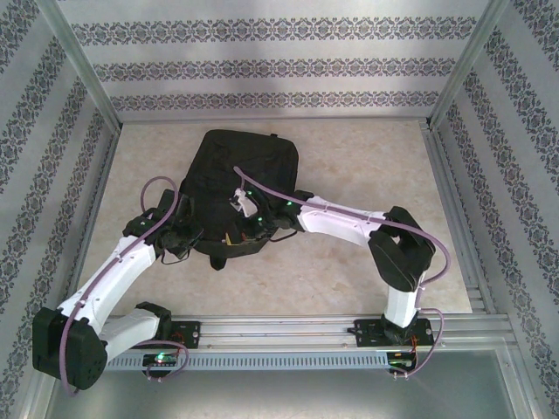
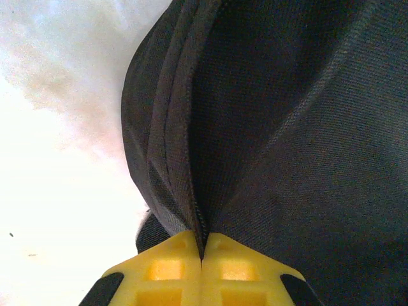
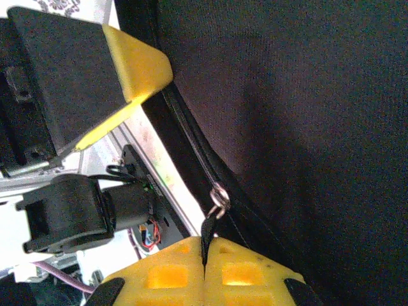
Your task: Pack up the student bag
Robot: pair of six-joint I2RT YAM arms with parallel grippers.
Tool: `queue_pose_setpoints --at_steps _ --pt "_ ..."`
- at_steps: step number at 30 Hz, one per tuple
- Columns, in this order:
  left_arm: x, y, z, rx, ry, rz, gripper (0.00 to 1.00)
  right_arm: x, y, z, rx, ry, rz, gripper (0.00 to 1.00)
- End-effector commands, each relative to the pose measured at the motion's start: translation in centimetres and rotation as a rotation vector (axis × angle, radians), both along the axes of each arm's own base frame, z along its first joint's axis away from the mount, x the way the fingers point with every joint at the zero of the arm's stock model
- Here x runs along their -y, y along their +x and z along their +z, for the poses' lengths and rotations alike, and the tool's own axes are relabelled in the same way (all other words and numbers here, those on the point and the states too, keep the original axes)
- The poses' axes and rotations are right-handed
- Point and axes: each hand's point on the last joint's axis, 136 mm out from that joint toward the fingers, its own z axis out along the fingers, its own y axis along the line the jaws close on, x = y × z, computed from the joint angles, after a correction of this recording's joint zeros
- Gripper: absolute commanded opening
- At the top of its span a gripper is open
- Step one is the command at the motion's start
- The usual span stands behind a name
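Top view: the bag (image 1: 249, 175) lies flat in the middle of the desk (image 1: 367, 271).

Left wrist view: the left tool (image 2: 202, 247) is clamped on a fold of the bag's seam, with fabric rising straight ahead of it.

Right wrist view: the right tool (image 3: 205, 247) is clamped on the zipper pull (image 3: 208, 228), its ring just ahead.

Recommendation: keep the left tool's hold taut and draw the pull along the zipper line, not sideways.
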Motion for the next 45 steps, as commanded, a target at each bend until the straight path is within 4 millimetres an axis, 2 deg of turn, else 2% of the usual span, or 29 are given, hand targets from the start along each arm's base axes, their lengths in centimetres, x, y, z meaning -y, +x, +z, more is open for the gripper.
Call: queue_pose_setpoints --at_steps 1,7,14,19,22,24,25,28,30,33,37,42,45 --pt "-2.1 -0.3 -0.7 0.003 0.107 0.010 0.01 1.2 -1.0 1.1 0.049 -0.005 0.030 0.00" --pt "-3.2 -0.1 -0.2 0.015 0.172 -0.007 0.00 3.8 -1.4 0.1 0.044 -0.052 0.015 0.00" --pt "-4.2 -0.1 -0.1 0.011 0.212 -0.005 0.00 7.4 -0.2 -0.3 0.050 -0.079 -0.050 0.00" --pt "-5.3 0.1 0.5 0.019 0.254 -0.002 0.00 10.2 1.3 -1.5 0.066 -0.156 -0.107 0.00" --pt "-6.0 0.4 0.7 0.018 0.261 0.007 0.00 11.0 1.9 -1.8 0.087 -0.186 -0.124 0.00" --pt "-5.7 0.7 0.8 0.029 0.242 -0.011 0.01 10.5 1.8 -1.4 0.082 -0.155 -0.115 0.00" --pt "-5.2 1.0 0.9 0.039 0.223 -0.033 0.08 10.0 1.7 -1.1 0.079 -0.132 -0.110 0.00" --pt "-4.3 0.7 1.0 0.010 0.165 -0.040 0.46 8.4 1.2 -0.6 0.077 -0.095 -0.090 0.00" --pt "-3.6 0.1 1.1 -0.003 0.113 -0.027 0.58 7.3 0.8 -0.3 0.077 -0.079 -0.072 0.00" --pt "-2.5 -0.8 1.7 -0.004 0.039 0.003 0.61 5.9 0.2 -0.2 0.074 -0.064 -0.053 0.00" --pt "0.0 -1.5 2.4 0.013 -0.028 0.006 0.63 5.0 -0.1 -0.1 0.073 -0.050 -0.043 0.00" --pt "2.9 -1.1 2.1 0.014 -0.039 -0.012 0.63 4.7 -0.1 -0.2 0.079 -0.044 -0.044 0.00" --pt "4.1 -1.1 1.1 -0.009 -0.041 -0.004 0.63 4.9 0.0 -0.2 0.087 -0.049 -0.052 0.00"
